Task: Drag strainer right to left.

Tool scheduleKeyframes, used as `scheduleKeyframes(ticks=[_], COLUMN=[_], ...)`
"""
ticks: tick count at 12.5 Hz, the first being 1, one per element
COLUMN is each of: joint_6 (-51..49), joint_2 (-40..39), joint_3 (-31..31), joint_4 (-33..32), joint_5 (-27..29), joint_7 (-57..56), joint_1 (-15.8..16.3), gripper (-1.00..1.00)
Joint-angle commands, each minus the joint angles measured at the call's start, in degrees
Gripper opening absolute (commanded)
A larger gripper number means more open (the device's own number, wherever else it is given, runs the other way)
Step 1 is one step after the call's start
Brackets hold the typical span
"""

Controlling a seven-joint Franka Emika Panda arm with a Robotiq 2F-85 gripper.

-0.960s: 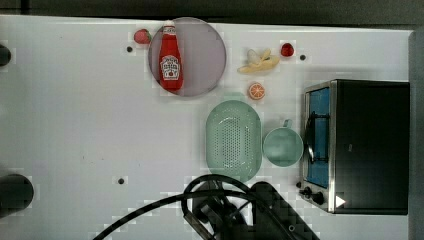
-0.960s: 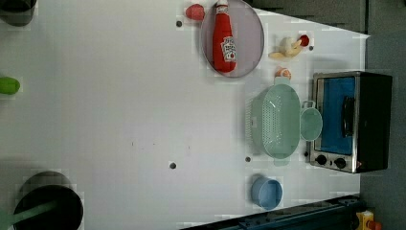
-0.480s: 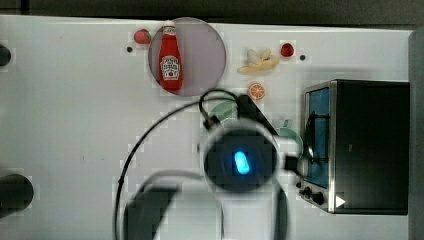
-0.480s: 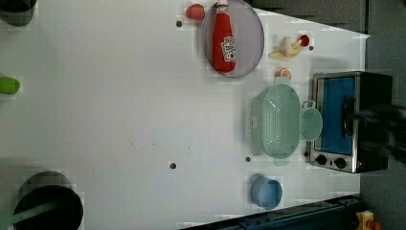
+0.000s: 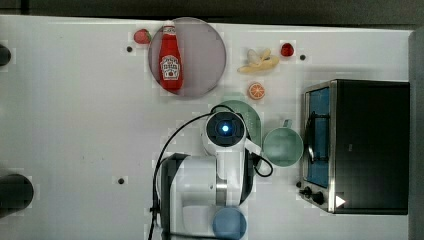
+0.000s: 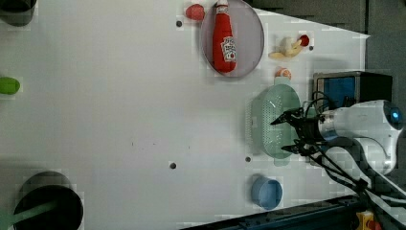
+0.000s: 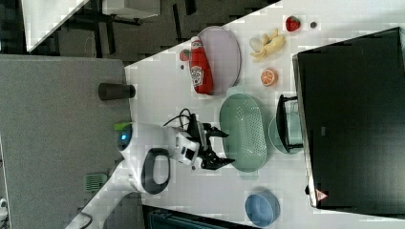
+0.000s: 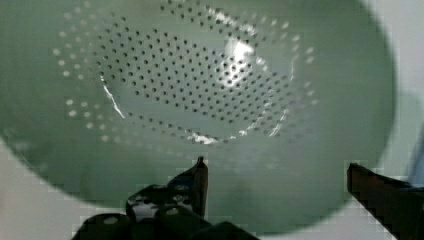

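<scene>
The strainer (image 6: 268,120) is a pale sage-green oblong basket with a perforated bottom, resting on the white table (image 6: 119,120) beside the toaster oven. In the top view the arm's wrist covers most of the strainer (image 5: 253,119). My gripper (image 6: 281,135) hangs above the strainer's end nearest the blue bowl, fingers spread wide with nothing between them. The right view shows the gripper (image 7: 228,148) raised and open beside the strainer (image 7: 243,131). In the wrist view the perforated floor of the strainer (image 8: 200,90) lies close below the open gripper (image 8: 275,165).
A round green cup (image 5: 283,146) sits between strainer and toaster oven (image 5: 365,145). A blue bowl (image 5: 229,223) is near the arm's base. A ketchup bottle (image 5: 170,60) lies on a grey plate (image 5: 202,55). Banana (image 5: 257,61) and an orange slice (image 5: 256,90) are nearby.
The arm has swung in from the top view's bottom edge and now sits over the strainer. The strainer and other objects have not moved.
</scene>
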State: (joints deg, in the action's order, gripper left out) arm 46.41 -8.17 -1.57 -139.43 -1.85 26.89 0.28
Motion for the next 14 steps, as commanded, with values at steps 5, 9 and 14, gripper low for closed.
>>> scheduleKeyframes(ticks=[5, 9, 14], joint_6=[13.8, 17.9, 18.0], joint_2=[-8.1, -11.8, -12.1], joint_3=[1.7, 3.0, 5.0], joint_4=[0.9, 0.0, -0.3], joint_5=[-1.2, -0.8, -0.7], joint_7=[16.4, 17.4, 22.9], joint_1=[-0.4, 0.7, 3.3], gripper=[1.0, 1.0, 1.0])
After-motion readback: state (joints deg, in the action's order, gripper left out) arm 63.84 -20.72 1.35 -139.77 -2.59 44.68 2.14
